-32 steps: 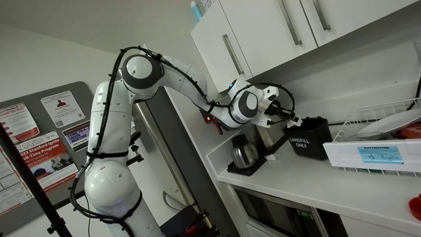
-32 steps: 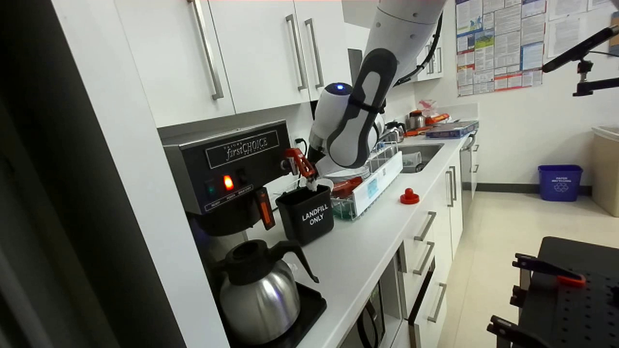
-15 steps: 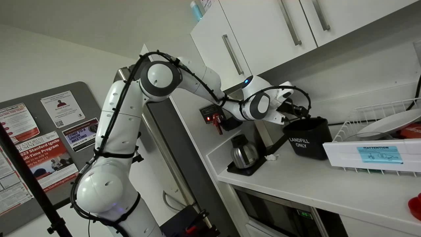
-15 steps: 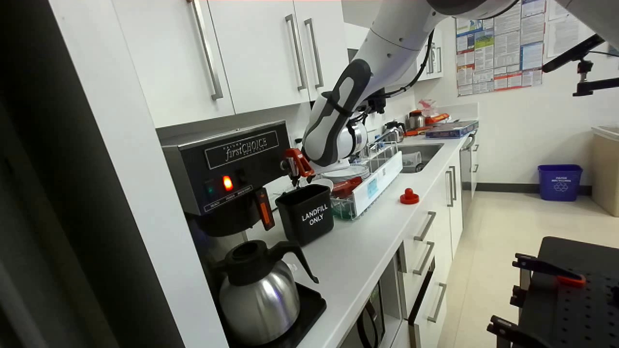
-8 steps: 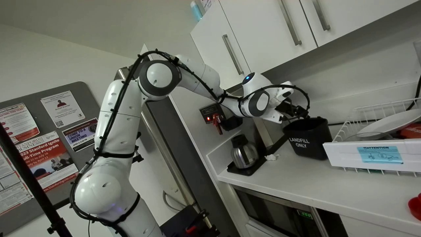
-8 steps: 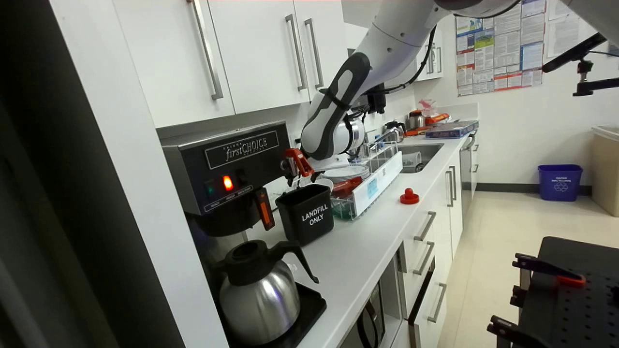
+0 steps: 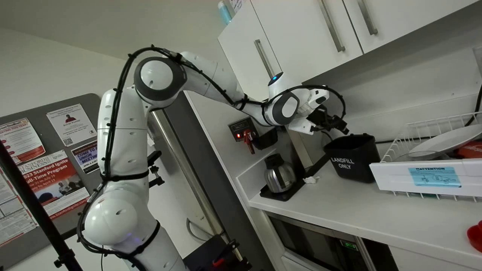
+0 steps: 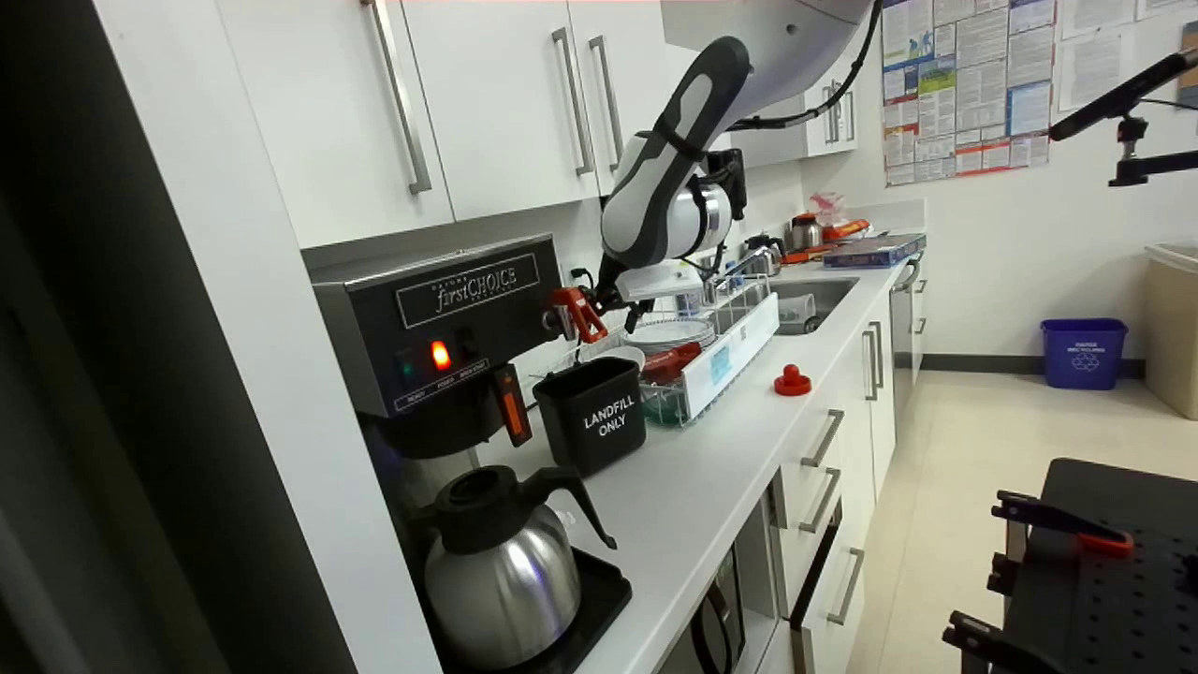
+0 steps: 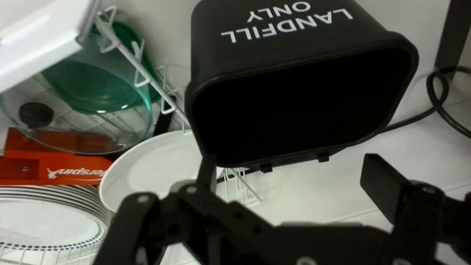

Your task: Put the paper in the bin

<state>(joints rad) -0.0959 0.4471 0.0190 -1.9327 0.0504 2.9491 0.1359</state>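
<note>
In an exterior view the gripper [image 9: 293, 176] hangs just above the black bin [image 7: 363, 162], its 2 fingers [image 9: 381, 184] spread wide apart. A crumpled white wad of paper [image 7: 311, 180] lies on the counter [image 7: 339, 210], right of the steel carafe [image 7: 279, 177] and left of the bin; in the wrist view the bin's inside is too dark to read. Right of the bin in both exterior views stands the white dish rack [image 7: 393, 177].
</note>
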